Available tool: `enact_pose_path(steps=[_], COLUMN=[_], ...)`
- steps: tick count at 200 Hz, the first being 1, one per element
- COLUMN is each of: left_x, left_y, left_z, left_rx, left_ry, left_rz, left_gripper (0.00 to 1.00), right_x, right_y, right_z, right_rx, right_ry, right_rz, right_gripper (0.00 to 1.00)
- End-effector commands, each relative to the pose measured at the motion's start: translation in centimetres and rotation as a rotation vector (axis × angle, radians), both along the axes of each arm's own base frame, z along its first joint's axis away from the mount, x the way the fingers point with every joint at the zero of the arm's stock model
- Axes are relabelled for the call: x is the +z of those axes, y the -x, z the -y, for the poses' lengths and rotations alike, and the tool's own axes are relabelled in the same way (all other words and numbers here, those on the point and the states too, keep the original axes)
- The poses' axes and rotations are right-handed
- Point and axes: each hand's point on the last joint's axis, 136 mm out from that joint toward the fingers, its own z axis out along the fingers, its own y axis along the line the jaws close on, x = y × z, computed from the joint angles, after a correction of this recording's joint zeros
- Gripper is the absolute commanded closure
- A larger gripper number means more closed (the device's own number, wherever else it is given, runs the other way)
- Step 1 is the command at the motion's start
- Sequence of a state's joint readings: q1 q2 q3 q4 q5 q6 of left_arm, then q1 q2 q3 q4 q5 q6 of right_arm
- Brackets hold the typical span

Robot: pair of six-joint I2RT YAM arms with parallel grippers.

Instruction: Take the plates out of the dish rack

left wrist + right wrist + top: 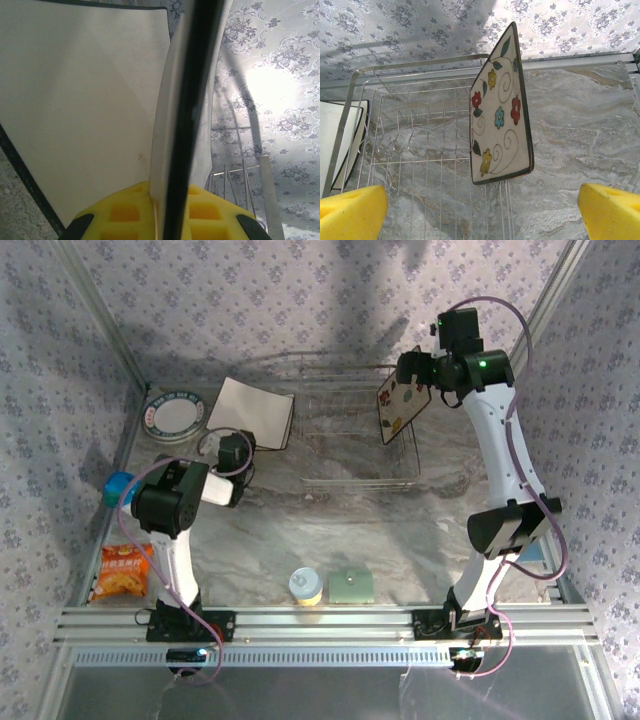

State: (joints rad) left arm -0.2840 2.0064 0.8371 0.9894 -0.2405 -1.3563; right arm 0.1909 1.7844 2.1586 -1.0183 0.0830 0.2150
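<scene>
Silver wire dish rack (415, 150) lies ahead of the right gripper (480, 215), whose fingers (350, 212) are fully spread and empty; the flower-printed plate (500, 110) stands on edge in it, between and beyond them. The left gripper (167, 220) is clamped on the rim of a cream plate (172, 110), with a second cream plate (75, 110) just left.

Two plain square plates (75, 100), one flowered plate (497, 115), one dish rack (420, 63), one round-plate pile (172, 415)

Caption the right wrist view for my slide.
Open right gripper faces the flower-printed plate standing on edge in the wire dish rack.
</scene>
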Motion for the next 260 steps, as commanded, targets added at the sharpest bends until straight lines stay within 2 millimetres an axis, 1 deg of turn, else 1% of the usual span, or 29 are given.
enact_pose_path(steps=[1,26,35,65,188,215,233,260], left_x=[9.2,8.7,8.2,7.4,5.5,4.6,4.0,3.8], left_y=[-1.9,-2.1,-2.1,-2.2,-3.1,-3.2,-3.3,-3.3], left_z=[0.0,0.2,0.2,0.3,1.1,1.3,1.4,1.4], left_rx=[0.045,0.047,0.049,0.056,0.038,0.033,0.032,0.030], left_ry=[0.111,0.113,0.111,0.118,0.154,0.169,0.184,0.185], left_rz=[0.313,0.303,0.282,0.266,0.224,0.195,0.185,0.175], left_gripper=[1.00,1.00,1.00,1.00,1.00,1.00,0.98,0.94], right_x=[1.6,1.5,1.5,1.5,1.2,1.1,1.1,1.2], right_y=[0.8,0.7,0.7,0.6,0.4,0.3,0.3,0.3], right_z=[0.6,0.6,0.6,0.5,0.6,0.5,0.4,0.5], right_rx=[0.003,0.002,0.002,0.004,0.005,0.005,0.009,0.009], right_ry=[0.021,0.019,0.019,0.017,0.019,0.016,0.015,0.014], right_rz=[0.028,0.025,0.026,0.026,0.017,0.018,0.017,0.020], right_gripper=[0.01,0.01,0.01,0.01,0.01,0.01,0.01,0.01])
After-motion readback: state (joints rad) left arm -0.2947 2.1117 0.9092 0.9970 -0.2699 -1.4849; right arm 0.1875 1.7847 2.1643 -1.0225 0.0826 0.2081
